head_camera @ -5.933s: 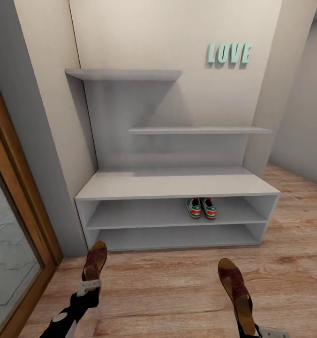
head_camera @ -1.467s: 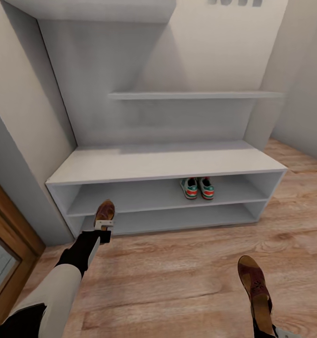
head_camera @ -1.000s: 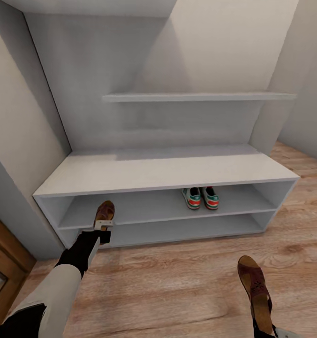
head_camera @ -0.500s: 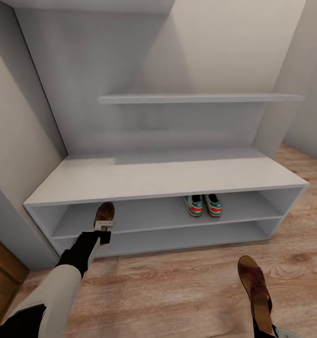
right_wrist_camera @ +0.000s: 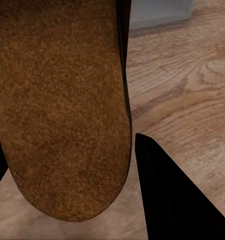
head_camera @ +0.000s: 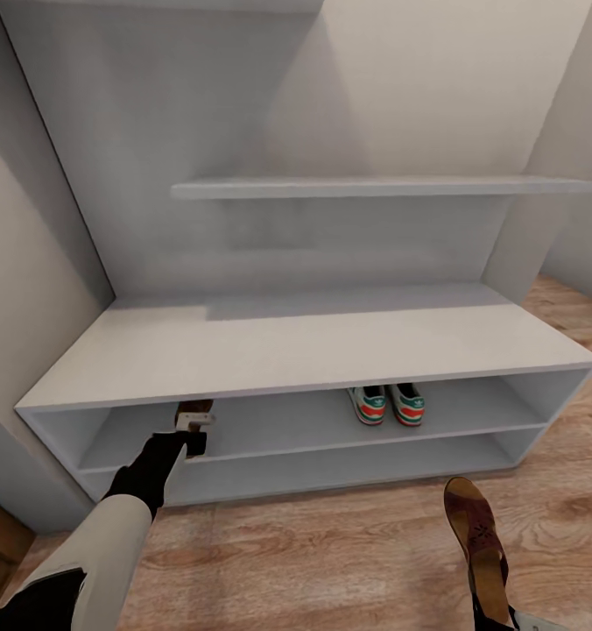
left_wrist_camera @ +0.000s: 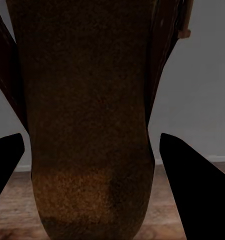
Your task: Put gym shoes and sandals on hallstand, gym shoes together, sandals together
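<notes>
Now, left hand (head_camera: 194, 424): clamped on the heel of a dark brown leather sandal with tan suede-like footbed (head_camera: 193, 408), toe pointing into the upper shelf of the wide light-grey hallstand (head_camera: 296, 350).
Right hand (head_camera: 497, 618): holding the second brown leather-strap sandal (head_camera: 476, 536), lengthwise toward the rack, above the wood-grain plank floor (head_camera: 331, 561).
White trainers with green stripes and red heels (head_camera: 389, 405): side by side on the upper shelf, heels outward.
Writing: none legible.

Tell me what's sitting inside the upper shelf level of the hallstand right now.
The two gym shoes stand side by side right of the middle of the hallstand. At the left, the left hand pushes a sandal in; the bench top hides its front.
</notes>
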